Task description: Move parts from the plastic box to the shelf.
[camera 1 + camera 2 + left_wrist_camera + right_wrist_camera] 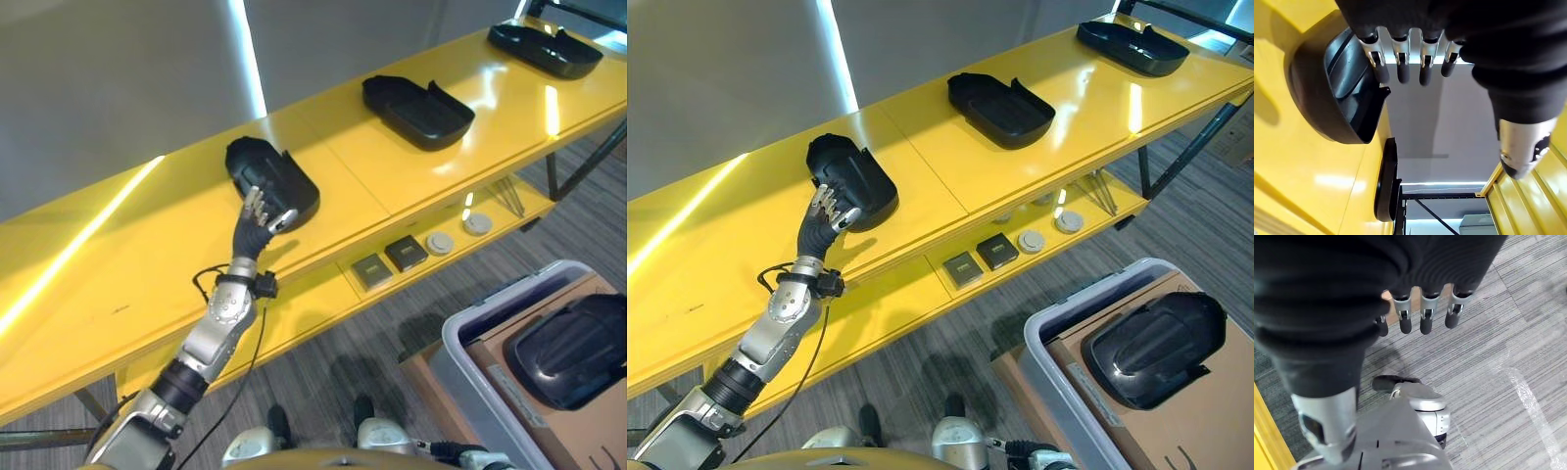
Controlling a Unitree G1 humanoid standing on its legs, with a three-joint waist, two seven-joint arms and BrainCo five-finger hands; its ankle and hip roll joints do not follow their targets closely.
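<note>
My left hand (263, 217), fingers relaxed and holding nothing, rests by the part (277, 177) set on the shelf (147, 274); placement looks complete. My right hand (1420, 308) hangs loose, empty.

A long yellow bench (147, 294) is running diagonally in front of a plain grey wall (118, 78), its glossy top catching bright streaks of light. Dark metal legs (578, 166) are holding it up at the far end. Grey striped carpet (382, 343) is covering the floor beneath.
</note>
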